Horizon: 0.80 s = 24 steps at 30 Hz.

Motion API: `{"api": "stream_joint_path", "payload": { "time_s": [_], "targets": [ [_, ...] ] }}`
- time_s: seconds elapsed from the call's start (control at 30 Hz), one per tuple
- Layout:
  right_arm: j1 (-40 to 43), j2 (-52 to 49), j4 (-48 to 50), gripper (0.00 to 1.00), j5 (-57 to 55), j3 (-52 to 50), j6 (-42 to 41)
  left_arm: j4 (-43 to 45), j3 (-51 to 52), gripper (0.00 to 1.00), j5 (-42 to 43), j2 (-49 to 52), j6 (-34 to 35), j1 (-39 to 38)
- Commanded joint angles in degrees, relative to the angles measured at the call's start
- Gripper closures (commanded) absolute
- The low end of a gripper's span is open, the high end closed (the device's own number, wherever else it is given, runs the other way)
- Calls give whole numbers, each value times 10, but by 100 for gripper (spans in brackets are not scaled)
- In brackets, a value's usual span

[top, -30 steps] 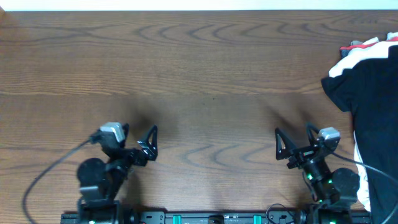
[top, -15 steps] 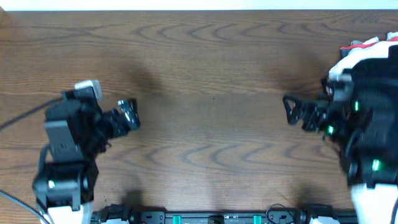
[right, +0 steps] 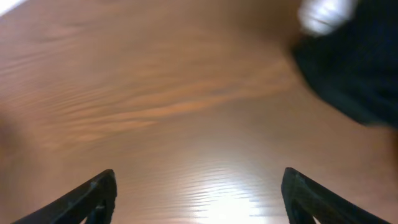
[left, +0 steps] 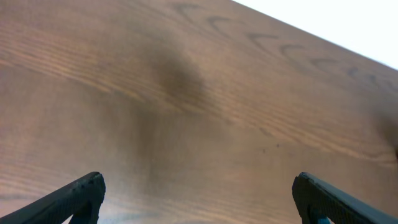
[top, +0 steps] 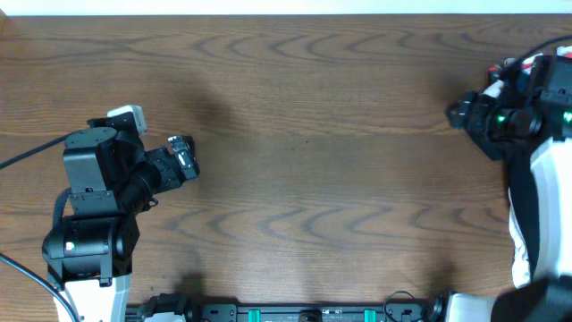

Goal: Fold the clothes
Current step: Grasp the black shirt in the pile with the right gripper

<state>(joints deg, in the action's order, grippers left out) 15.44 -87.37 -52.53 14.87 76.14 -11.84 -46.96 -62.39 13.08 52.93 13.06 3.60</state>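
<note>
Black shirt [right: 354, 68] is blurred and cut off by the far-right edge in the right wrist view, and mostly hidden under the right arm [top: 547, 197] overhead.

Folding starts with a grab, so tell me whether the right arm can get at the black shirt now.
Probably yes. The right gripper is open, and the black shirt lies ahead, toward the right of the wrist view, with only bare table between them; nothing blocks the way.
</note>
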Motion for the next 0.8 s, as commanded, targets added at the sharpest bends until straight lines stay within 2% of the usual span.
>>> {"api": "stream_joint_path", "payload": {
  "time_s": [0.0,0.13,0.27,0.5,0.77],
  "targets": [
    [27,-64,-8,16,-63,6,-36,-13,-9,2,-7,-1,-10,2],
    [27,-130,5,12,-132,6,-45,-19,-9,2,-7,1,-10,2],
    [27,-183,50,16,-165,6,-61,-21,-9,2,-7,9,-10,2],
    [25,-240,143,16,-235,6,-66,-56,-9,2,-7,29,-10,2],
    [24,-295,180,24,-224,6,-66,-68,-8,2,-7,45,-10,2]
  ]
}}
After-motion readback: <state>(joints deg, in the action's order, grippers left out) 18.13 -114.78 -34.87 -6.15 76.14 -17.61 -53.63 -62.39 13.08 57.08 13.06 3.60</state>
